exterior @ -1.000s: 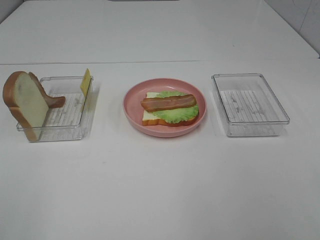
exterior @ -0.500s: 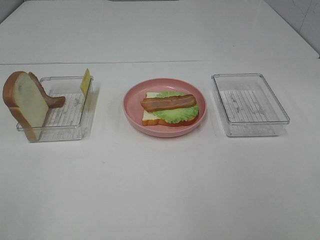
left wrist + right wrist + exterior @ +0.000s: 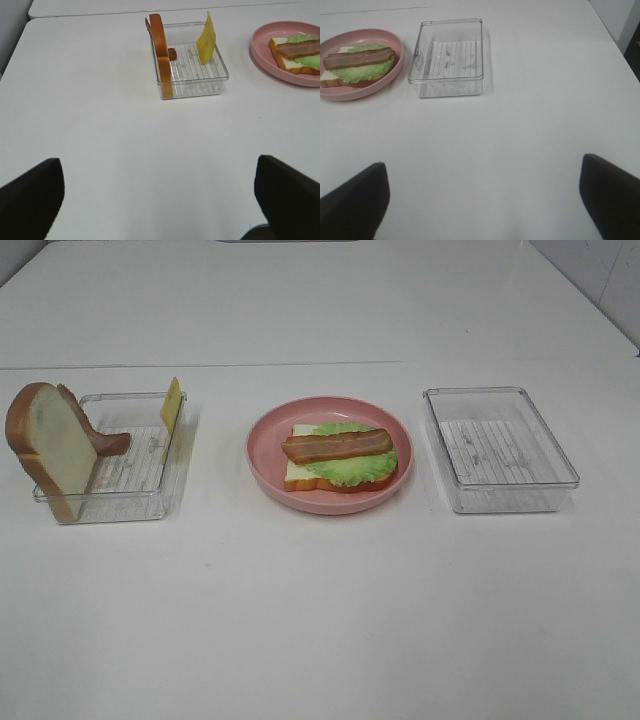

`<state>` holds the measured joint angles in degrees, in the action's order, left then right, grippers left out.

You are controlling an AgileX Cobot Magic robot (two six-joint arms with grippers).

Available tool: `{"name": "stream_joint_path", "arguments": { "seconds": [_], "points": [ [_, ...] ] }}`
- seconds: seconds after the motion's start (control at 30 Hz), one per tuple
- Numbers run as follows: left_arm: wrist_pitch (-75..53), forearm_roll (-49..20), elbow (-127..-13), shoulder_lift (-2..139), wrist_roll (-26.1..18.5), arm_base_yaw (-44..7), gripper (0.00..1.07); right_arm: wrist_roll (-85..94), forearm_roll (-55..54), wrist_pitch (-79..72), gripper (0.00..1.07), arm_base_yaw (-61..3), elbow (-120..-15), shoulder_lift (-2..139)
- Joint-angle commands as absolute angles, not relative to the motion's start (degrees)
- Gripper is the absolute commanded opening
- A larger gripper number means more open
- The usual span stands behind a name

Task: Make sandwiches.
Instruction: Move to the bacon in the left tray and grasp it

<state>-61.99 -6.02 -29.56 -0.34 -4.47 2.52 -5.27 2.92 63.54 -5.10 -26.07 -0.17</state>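
Note:
On the round pink plate [image 3: 262,468] lies a bread slice [image 3: 298,476] with a green lettuce leaf [image 3: 356,468] and a bacon strip [image 3: 336,445] on top. The left clear tray [image 3: 120,504] holds an upright bread slice [image 3: 50,445], a second bacon strip [image 3: 104,442] and a yellow cheese slice [image 3: 171,405] leaning on its right wall. My left gripper [image 3: 159,165] is open, high over bare table, well short of that tray [image 3: 192,89]. My right gripper [image 3: 484,165] is open, short of the right tray. Neither gripper shows in the exterior view.
A second clear plastic tray [image 3: 500,502] stands right of the plate and also shows in the right wrist view [image 3: 447,86]. The white table [image 3: 320,620] runs wide toward the front. Its far seam lies behind the trays.

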Motion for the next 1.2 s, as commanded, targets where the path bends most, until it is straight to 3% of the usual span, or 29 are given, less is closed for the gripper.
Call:
{"name": "stream_joint_path", "arguments": {
  "seconds": [0.03,0.9,1.07,1.2],
  "points": [
    [-61.71,-6.07,-29.56,-0.97,-4.41,2.58,0.98,-4.87,3.15,63.03,0.96,-4.98,-25.95,-2.06],
    [-61.71,-5.67,-29.56,-0.69,-4.35,2.58,0.98,-4.87,3.09,63.03,0.96,-4.98,-25.95,-2.06],
    [-63.31,-5.67,-31.51,7.16,-1.83,2.58,0.98,-4.87,3.09,63.03,0.96,-4.98,-25.95,-2.06],
    [-67.27,-5.67,-39.25,22.06,-0.92,2.58,0.98,-4.87,3.09,63.03,0.96,-4.98,-25.95,-2.06]
  ]
}}
